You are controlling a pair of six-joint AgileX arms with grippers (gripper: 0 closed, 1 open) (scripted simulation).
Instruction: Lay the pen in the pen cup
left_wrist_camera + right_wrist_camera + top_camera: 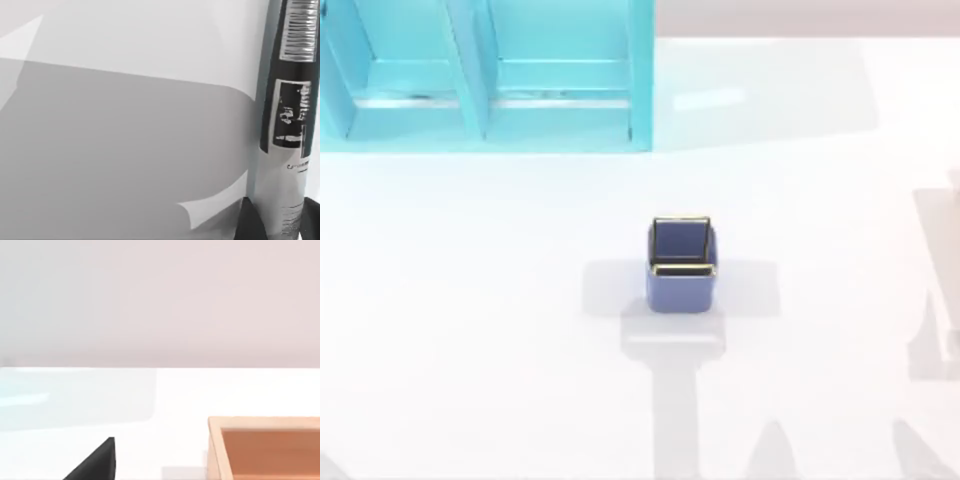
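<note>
The pen cup (681, 287), small and blue with a thin yellowish rim, stands upright at the middle of the white table in the top view. In the left wrist view a slim cylinder with a black and silver-grey body and barcode labels, the pen (285, 150), rises close to the camera. My left gripper (277, 229) is shut on its lower end, a dark fingertip on each side. Behind it lies bare white table in shadow. A dark part of my right gripper (97, 462) shows low in the right wrist view, above bare table.
A large turquoise shelf unit (490, 80) fills the table's far left. A light wooden open box (216, 450) sits on the table near my right gripper. Grey arm shadows fall across the table's near right part.
</note>
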